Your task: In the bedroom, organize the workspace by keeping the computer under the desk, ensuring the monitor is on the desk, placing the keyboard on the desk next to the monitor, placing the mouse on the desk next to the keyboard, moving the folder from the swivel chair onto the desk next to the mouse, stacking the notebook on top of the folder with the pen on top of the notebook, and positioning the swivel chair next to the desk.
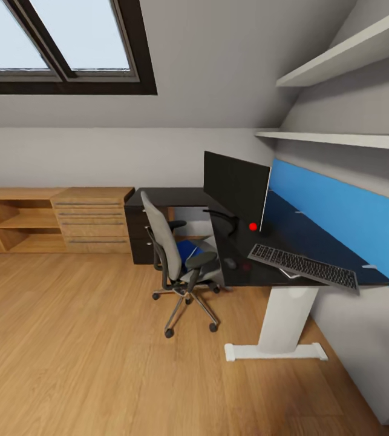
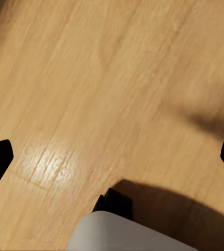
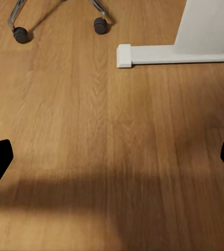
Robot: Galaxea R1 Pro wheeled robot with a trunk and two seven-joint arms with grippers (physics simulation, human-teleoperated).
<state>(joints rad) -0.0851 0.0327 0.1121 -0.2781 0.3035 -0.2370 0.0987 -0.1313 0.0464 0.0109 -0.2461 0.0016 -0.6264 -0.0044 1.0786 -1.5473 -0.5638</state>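
Several of the task's things already sit where they belong: the monitor stands upright on the glossy black desk, the keyboard lies in front of it with one corner over the front edge, and the small black mouse rests on the desk top near the keyboard's end. The folder, a flat bright blue sheet, lies on the seat of the swivel chair, which is drawn up beside the desk with its back toward the room. I judge the folder light and thin but somewhat floppy and slick, lying flush on soft upholstery, so it is best taken by an edge overhanging the seat front, or slid to the edge first, with fingertips clamping the cover near a long side. The chair will roll and turn on its casters if pushed, so any downward press should be gentle. The left gripper and right gripper both hang over the wooden floor with fingertips spread wide apart and holding nothing; the right wrist view looks toward the white desk foot and two chair casters.
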